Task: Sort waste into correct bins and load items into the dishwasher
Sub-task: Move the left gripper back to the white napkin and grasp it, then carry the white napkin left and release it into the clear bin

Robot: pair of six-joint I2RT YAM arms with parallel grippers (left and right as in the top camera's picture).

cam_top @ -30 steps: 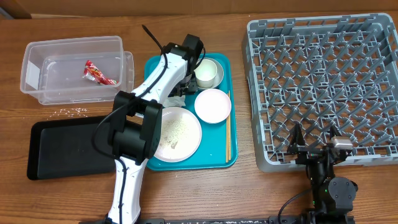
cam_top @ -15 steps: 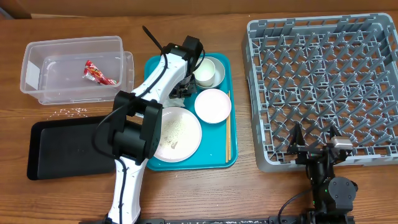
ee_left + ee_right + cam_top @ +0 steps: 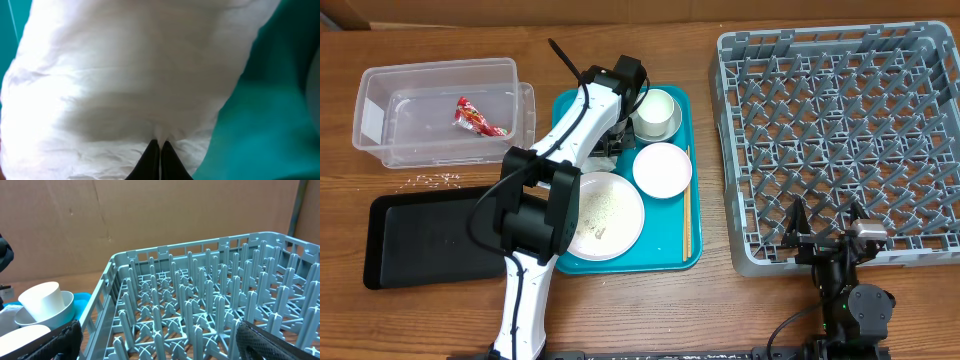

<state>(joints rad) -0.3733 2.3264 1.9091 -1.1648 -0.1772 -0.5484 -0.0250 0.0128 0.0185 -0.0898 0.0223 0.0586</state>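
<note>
1. Grip check: pinching a thin fold at the edge of the crumpled white napkin (image 3: 125,75) with the left gripper (image 3: 159,150), fingertips clenched together on the paper.
2. Grasping that napkin on the teal tray (image 3: 660,250), between the cup (image 3: 655,115) on the far side and the plate (image 3: 605,210) on the near side, mostly hidden beneath the arm from overhead.
3. Risking a slip or a tear on lifting, judging by so shallow a bite on soft paper.
4. Risking a knock against the cup or the white bowl (image 3: 662,168), both just beside the wrist, if swinging out low.
5. Noting chopsticks (image 3: 686,215) along the tray's right side, rice grains (image 3: 435,180) loose on the table to the left, and the red wrapper (image 3: 478,118) lying in the clear tub (image 3: 440,110) at far left, with the black tray (image 3: 420,235) nearer.
6. Seeing nothing tall between the teal tray and those bins apart from the tub's own wall.
7. Resting the right gripper (image 3: 825,222), jaws spread wide and holding nothing, by the near edge of the grey dish rack (image 3: 840,130), well apart from the teal tray.
</note>
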